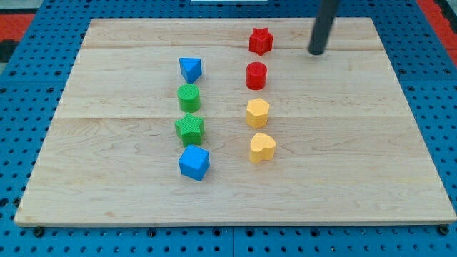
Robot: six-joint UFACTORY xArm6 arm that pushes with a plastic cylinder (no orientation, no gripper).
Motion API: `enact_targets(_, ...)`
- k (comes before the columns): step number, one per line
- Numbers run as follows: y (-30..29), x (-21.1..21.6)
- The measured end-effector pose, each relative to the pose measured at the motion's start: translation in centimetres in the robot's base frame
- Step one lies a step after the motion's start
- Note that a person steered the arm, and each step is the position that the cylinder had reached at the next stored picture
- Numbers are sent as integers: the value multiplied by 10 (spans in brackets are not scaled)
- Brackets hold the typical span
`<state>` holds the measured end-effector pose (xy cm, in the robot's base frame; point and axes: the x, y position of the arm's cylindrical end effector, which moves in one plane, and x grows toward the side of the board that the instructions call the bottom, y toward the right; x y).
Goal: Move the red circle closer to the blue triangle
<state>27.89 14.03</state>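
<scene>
The red circle sits on the wooden board, right of centre near the view's top. The blue triangle lies to its left, about a block's width of bare wood and more between them. My tip rests on the board to the upper right of the red circle, apart from it and not touching any block.
A red star sits just above the red circle. A green circle, a green star and a blue cube line up below the blue triangle. A yellow hexagon and a yellow heart sit below the red circle.
</scene>
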Motion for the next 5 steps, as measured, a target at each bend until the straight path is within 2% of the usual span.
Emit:
enact_targets(2,-98,-17)
enact_targets(3,-62,-17)
enact_targets(4,12,15)
enact_targets(5,2,36)
